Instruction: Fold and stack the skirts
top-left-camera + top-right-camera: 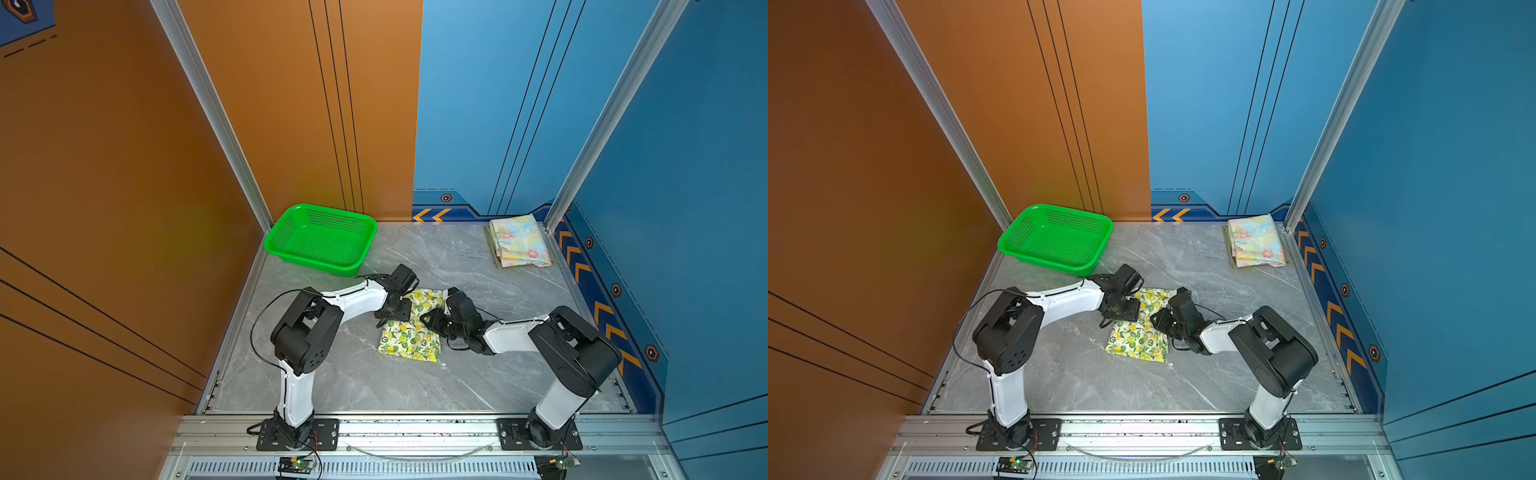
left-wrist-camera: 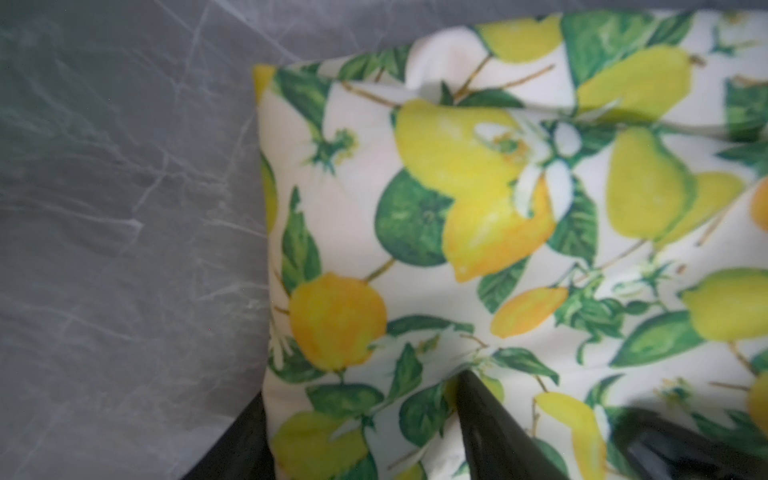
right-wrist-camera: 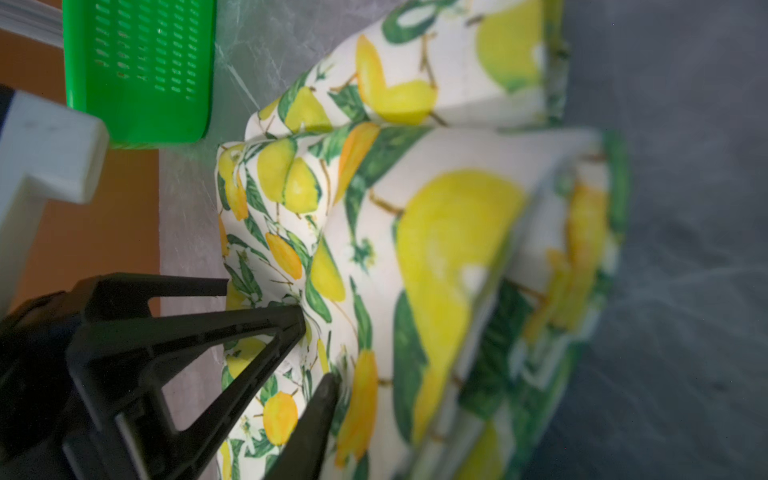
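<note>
**Top views.** Lemon skirt (image 1: pixel 409 338), white with yellow lemons and green leaves: folded, lying mid-surface between the two arms. Left pincer (image 1: pixel 384 320) at its left far corner, right pincer (image 1: pixel 430 318) on its right edge. Pastel flowered skirt (image 1: pixel 519 241): folded, in the far right corner of the grey marbled surface (image 1: pixel 415 386), well apart from the lemon skirt. A thin edge of the olive-green skirt (image 1: pixel 489 245) shows beneath it. Green perforated basket (image 1: pixel 286 235): far left corner. The same layout shows in both top views.

**Left wrist view.** Lemon skirt (image 2: pixel 478 208) fills the frame, its corner set against the surface (image 2: pixel 124 208). Left pincer (image 2: pixel 361 390) released: jaws stand apart, one finger (image 2: pixel 490 419) on the cloth, its mate just off the cloth's edge.

**Right wrist view.** Right pincer (image 3: pixel 316 351) closing on a raised fold at the lemon skirt's (image 3: pixel 457 228) edge. Basket (image 3: pixel 137 70) in the background.
</note>
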Action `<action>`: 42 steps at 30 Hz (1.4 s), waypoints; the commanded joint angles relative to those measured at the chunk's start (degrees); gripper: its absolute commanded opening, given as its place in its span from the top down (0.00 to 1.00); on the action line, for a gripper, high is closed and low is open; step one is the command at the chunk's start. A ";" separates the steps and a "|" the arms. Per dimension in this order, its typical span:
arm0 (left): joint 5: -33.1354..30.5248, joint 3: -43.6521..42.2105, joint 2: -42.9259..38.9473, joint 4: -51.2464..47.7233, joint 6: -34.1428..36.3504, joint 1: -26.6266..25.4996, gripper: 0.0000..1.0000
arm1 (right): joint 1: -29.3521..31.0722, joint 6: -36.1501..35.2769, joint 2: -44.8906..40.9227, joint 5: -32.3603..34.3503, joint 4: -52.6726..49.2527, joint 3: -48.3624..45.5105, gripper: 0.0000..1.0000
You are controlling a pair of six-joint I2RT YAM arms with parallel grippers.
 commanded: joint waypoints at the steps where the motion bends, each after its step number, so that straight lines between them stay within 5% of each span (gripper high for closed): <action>1: 2.17 -1.12 2.95 -1.00 0.39 0.34 0.34 | 0.34 0.78 1.99 -1.07 -6.88 -1.12 0.89; 3: 3.34 -0.87 1.61 -1.00 0.39 0.81 0.34 | -0.19 0.44 0.17 -0.70 -7.46 -0.44 1.00; 16: 8.03 -2.55 -21.89 2.22 -1.20 7.39 0.15 | -6.58 2.29 -19.80 3.47 -27.33 8.95 1.00; 24: 9.80 0.69 -27.43 -1.87 2.00 9.01 0.00 | -15.68 4.85 -27.83 11.40 -41.38 21.82 1.00; 32: 11.86 3.39 -28.45 -3.29 4.23 8.79 0.02 | -27.88 7.22 -22.80 21.02 -44.76 36.42 1.00; 42: 12.63 3.12 -27.36 1.56 12.96 5.73 0.02 | -35.86 12.74 -2.86 31.13 -36.34 51.19 1.00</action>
